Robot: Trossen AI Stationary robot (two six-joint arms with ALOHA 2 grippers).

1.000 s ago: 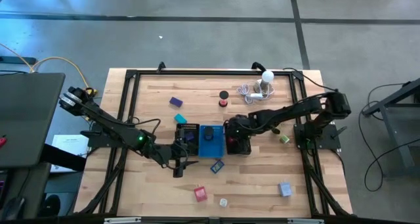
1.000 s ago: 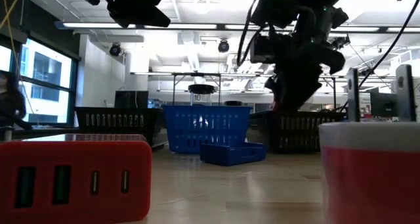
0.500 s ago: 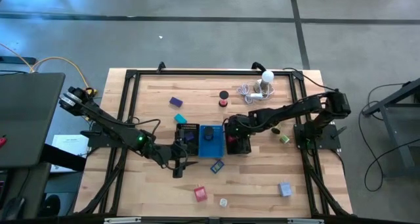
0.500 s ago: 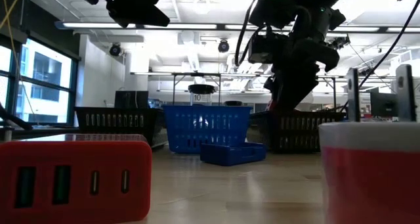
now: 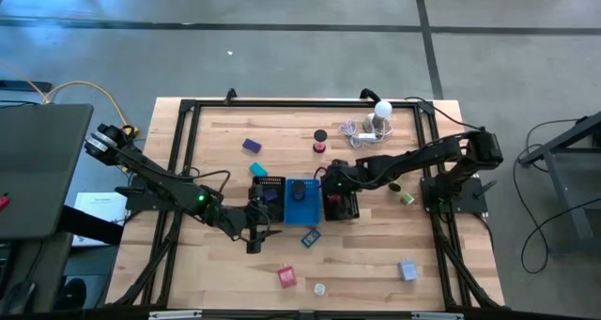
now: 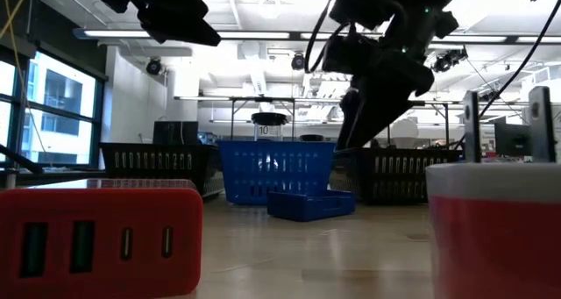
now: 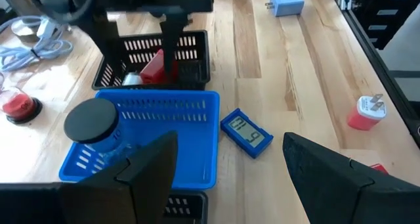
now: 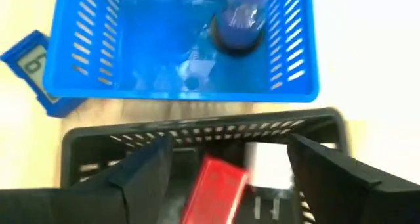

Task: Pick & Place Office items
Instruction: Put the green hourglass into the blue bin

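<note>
My right gripper hangs open over the right black mesh tray. A red block lies tilted in that tray beneath its fingers, beside a white item. My left gripper stands open above the table, near the blue tray, and touches nothing. A black-capped blue spool stands in the blue tray. A blue clock lies flat on the table near it. Other loose office items are a purple block, a teal block and a red spool.
A second black mesh tray stands left of the blue one. A white bulb with coiled cable sits at the far right. A red charger, a red-and-white plug and a grey-blue block lie near the front edge.
My right gripper has opened over the right black mesh tray and drawn a little toward the table's left edge. The red block now lies in that tray, free of the fingers.
</note>
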